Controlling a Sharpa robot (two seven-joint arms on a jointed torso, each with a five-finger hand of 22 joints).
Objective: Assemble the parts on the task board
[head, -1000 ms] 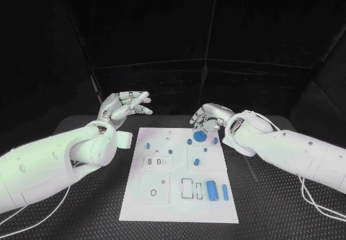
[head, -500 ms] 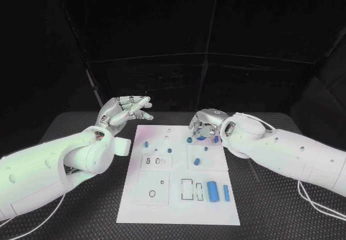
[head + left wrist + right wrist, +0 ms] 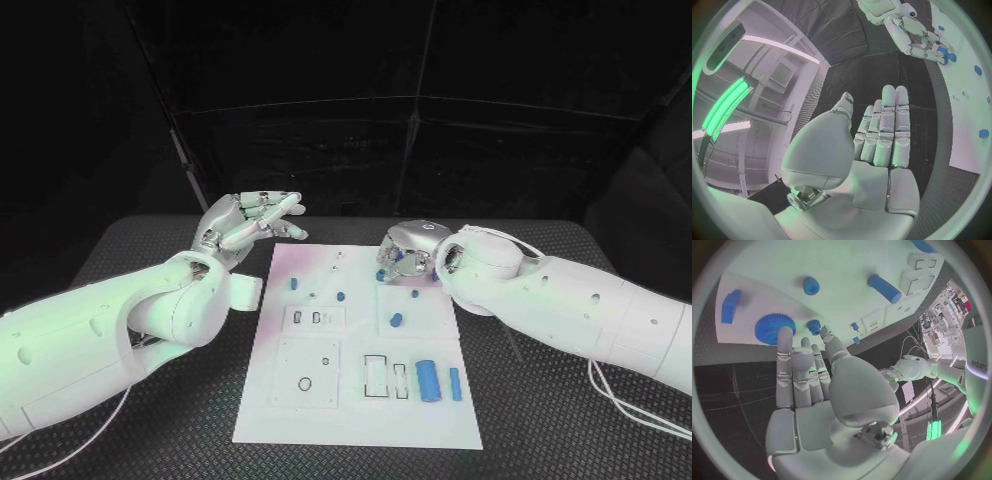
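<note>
The blue gear (image 3: 774, 328) sits at the far end of the white task board (image 3: 325, 400), right at the fingertips (image 3: 785, 335) of our right hand (image 3: 408, 252); a second ago we saw it plainly in front of that hand, and now the hand has come down and over it, so the head view hides it; the wrist view shows the fingers nearly straight and side by side, one tip touching or just over the gear's edge; whether we hold it we cannot tell. We read this as the hand reaching to grasp the gear, not yet confirmed. The other blue parts lie as before, a long cylinder (image 3: 426, 380) near the board's front edge among them. Our left hand (image 3: 248, 220) still hangs beside the board's far left corner, fingers extended and holding nothing. The board rests on a black textured table (image 3: 173, 440); dark curtains (image 3: 346, 100) close the room behind.
</note>
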